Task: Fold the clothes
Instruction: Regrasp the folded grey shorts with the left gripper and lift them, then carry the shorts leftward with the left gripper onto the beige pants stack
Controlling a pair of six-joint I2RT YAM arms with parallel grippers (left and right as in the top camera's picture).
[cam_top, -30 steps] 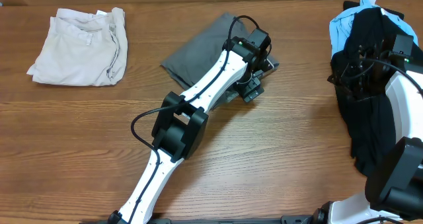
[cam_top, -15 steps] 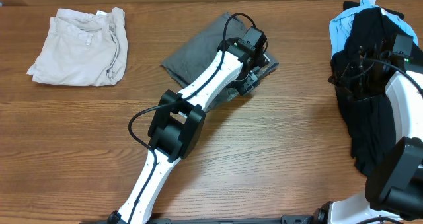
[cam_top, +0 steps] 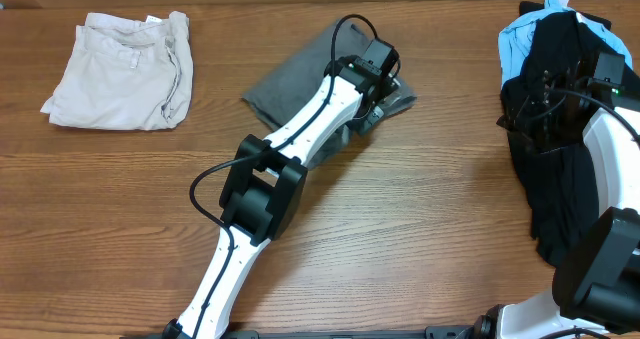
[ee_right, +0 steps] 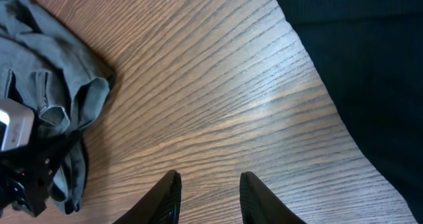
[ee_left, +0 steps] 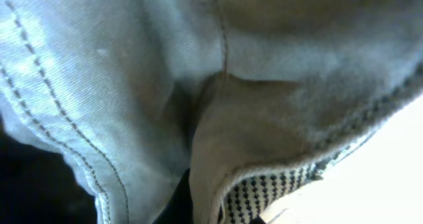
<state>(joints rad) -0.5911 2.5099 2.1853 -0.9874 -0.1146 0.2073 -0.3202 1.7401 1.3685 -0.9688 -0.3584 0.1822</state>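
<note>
The mid-grey shorts (cam_top: 290,79) lie folded at the table's middle back. My left gripper (cam_top: 376,101) is down on their right edge and shut on the cloth. In the left wrist view grey fabric (ee_left: 132,85) with stitched seams and a woven band (ee_left: 277,187) fills the frame, pinched at the bottom edge. A black garment (cam_top: 555,179) and a light-blue one (cam_top: 520,34) are heaped at the right. My right gripper (ee_right: 210,187) hovers open over bare wood beside that heap, nothing between its fingers. The shorts (ee_right: 46,85) also show at the left of the right wrist view.
A folded pale beige garment (cam_top: 120,69) lies at the back left. The left arm (cam_top: 270,189) stretches diagonally across the table's middle. The black garment's edge (ee_right: 370,85) sits just right of the right gripper.
The left gripper has slid a little up and left onto the shorts' right edge and closed on the cloth, bunching it. The right arm has stayed still.
</note>
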